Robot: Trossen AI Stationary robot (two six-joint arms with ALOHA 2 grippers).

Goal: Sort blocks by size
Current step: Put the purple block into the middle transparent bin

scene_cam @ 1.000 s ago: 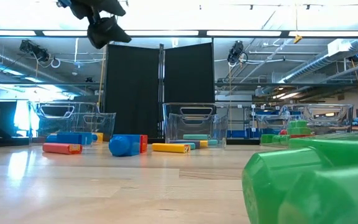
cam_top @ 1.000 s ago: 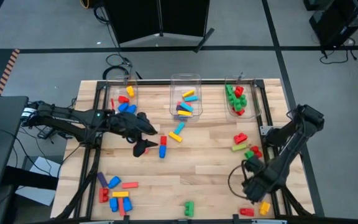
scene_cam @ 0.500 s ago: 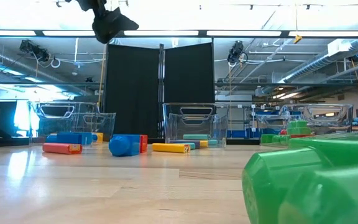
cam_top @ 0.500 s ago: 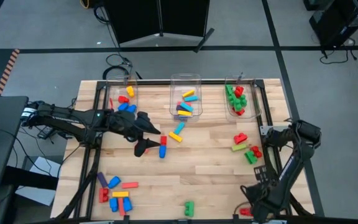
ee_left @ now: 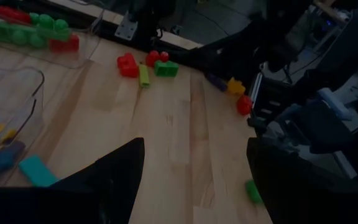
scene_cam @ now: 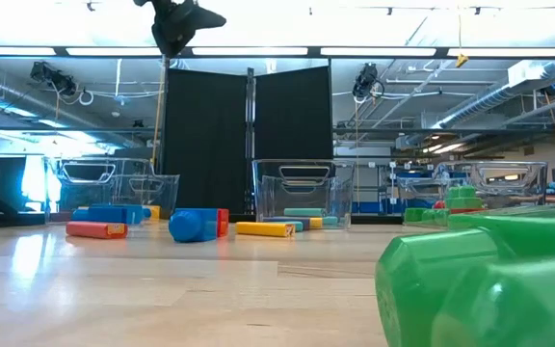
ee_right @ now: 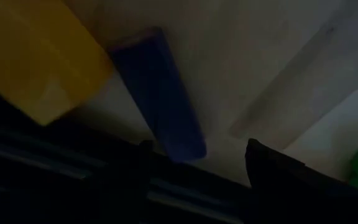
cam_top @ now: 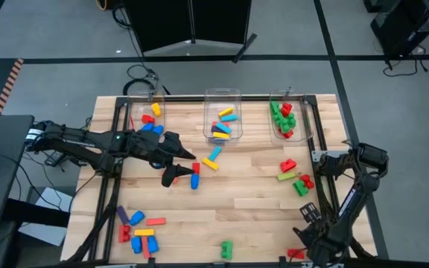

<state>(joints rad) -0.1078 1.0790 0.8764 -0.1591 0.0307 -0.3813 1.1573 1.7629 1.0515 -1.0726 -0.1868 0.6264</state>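
Two dark arms worked over the wooden table [cam_top: 229,190], which carried three clear bins along its far edge. The left arm reached in from the left side, and the left gripper [cam_top: 176,173] hung in the air above the table's middle with its fingers spread apart and nothing between them; a blue-and-red block [cam_top: 195,177] lay just beside it, and a cyan block [cam_top: 212,159] a little farther toward the bins. The right arm was folded down at the near right corner, and the right gripper [ee_right: 194,165] sat low over a long dark-blue block [ee_right: 157,93] with a yellow block [ee_right: 39,56] just beside it; its fingers were apart. The left bin [cam_top: 144,112] held red, yellow and blue blocks, the middle bin [cam_top: 223,97] long yellow, cyan and purple ones, the right bin [cam_top: 289,100] green and red ones. Loose blocks remained in a cluster [cam_top: 138,232] at the near left, a group [cam_top: 295,177] at the right, and a single green block [cam_top: 226,249] at the near edge.
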